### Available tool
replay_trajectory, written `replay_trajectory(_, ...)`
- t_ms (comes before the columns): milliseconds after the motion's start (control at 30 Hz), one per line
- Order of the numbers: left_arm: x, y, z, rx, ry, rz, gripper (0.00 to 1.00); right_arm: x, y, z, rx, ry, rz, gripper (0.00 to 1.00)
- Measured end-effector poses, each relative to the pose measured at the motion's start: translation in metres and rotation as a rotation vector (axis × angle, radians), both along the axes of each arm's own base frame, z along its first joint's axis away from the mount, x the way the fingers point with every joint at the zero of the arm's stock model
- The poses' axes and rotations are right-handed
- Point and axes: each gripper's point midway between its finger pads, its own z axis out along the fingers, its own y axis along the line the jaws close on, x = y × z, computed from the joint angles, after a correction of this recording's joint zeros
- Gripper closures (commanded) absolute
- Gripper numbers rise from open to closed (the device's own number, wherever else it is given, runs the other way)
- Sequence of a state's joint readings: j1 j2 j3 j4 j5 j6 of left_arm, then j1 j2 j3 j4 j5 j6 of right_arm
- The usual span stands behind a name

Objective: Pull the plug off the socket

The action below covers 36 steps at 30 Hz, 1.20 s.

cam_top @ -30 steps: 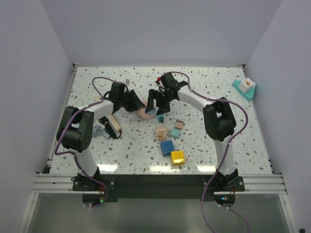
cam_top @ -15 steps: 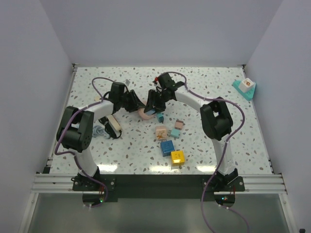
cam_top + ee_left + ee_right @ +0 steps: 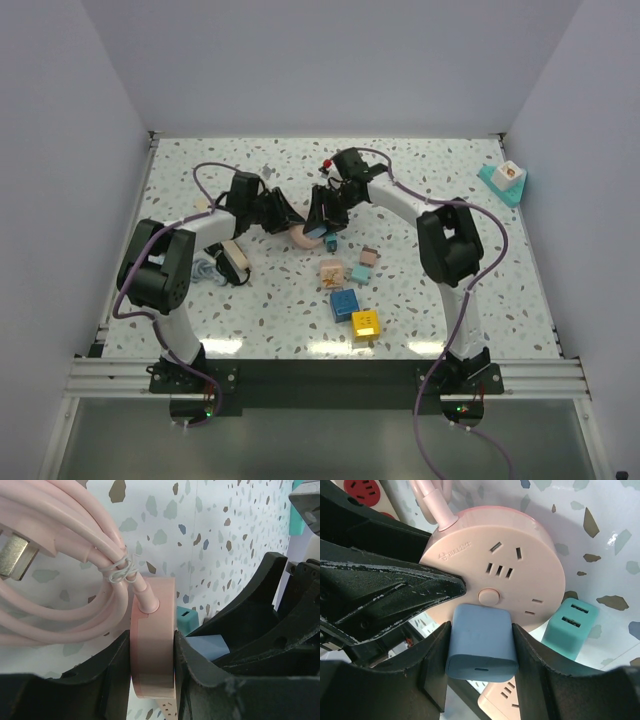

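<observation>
From above, we see both arms reaching to the middle of a speckled table (image 3: 450,290). The left gripper (image 3: 281,214) and right gripper (image 3: 322,212) meet over a round pink socket (image 3: 297,237). Small toy cubes (image 3: 345,303) lie nearer the arm bases, apart from it.

In the left wrist view, we see the socket edge-on, clamped tight between the left gripper's two black fingers (image 3: 117,672). A bundled pink cord (image 3: 60,580) leaves its rim and coils on the table. Behind the socket sits a pale blue plug (image 3: 207,647), framed by the other gripper's black fingers.

In the right wrist view, we look onto the socket's flat face with its slots and round button. The blue plug sits at the face's lower rim, just below the button, squeezed on both sides by the right gripper's fingers (image 3: 530,675). We cannot tell whether its pins are seated. A teal block (image 3: 569,627) lies just beside the socket.
</observation>
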<state>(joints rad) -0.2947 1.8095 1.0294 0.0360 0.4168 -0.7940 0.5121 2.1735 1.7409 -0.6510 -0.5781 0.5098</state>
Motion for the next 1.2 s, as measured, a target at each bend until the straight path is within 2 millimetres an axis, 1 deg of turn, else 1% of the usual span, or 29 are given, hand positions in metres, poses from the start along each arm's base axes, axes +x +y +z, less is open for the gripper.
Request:
replay_trajectory(200, -0.002, -0.005, 0.003, -0.023, 0.002, -0.016, 1.0, -0.002, -0.008, 0.006, -0.027, -0.026, -0.012, 1.0)
replay_trajectory(367, 0.002, -0.016, 0.017, -0.063, -0.035, -0.042, 1.0, 0.001, -0.02, 0.022, -0.081, -0.092, -0.037, 1.0)
replay_trajectory(467, 0.005, -0.019, 0.025, -0.077, -0.059, -0.05, 1.0, 0.003, -0.025, 0.032, -0.098, -0.127, -0.046, 1.0)
replay_trajectory(500, 0.006, -0.014, 0.02, -0.038, -0.064, -0.042, 1.0, 0.003, -0.03, 0.036, -0.11, -0.137, -0.051, 1.0)
replay_trajectory(567, 0.004, 0.008, -0.003, 0.026, -0.007, 0.013, 1.0, 0.007, -0.046, 0.051, -0.12, -0.156, -0.077, 1.0)
replay_trajectory(633, 0.007, 0.017, -0.005, 0.024, 0.006, 0.032, 1.0, 0.014, -0.06, 0.068, -0.114, -0.194, -0.107, 1.0)
replay_trajectory(700, 0.01, 0.022, -0.003, 0.033, 0.0, 0.048, 1.0, 0.021, -0.074, 0.084, -0.104, -0.229, -0.133, 1.0)
replay_trajectory(800, 0.011, 0.023, -0.003, 0.038, -0.004, 0.049, 1.0, 0.021, -0.079, 0.092, -0.102, -0.248, -0.134, 1.0)
replay_trajectory(900, 0.011, 0.023, -0.002, 0.039, -0.003, 0.048, 1.0, 0.017, -0.08, 0.088, -0.124, -0.242, -0.128, 1.0)
replay_trajectory(1033, 0.012, 0.026, -0.001, 0.041, -0.002, 0.053, 1.0, 0.006, -0.09, 0.064, -0.185, -0.191, -0.132, 1.0)
replay_trajectory(1133, 0.015, 0.04, 0.001, 0.049, -0.002, 0.076, 1.0, -0.005, -0.098, 0.041, -0.224, -0.135, -0.133, 1.0)
replay_trajectory(1200, 0.019, 0.056, 0.003, 0.06, -0.003, 0.106, 1.0, -0.013, -0.103, 0.025, -0.243, -0.095, -0.131, 1.0)
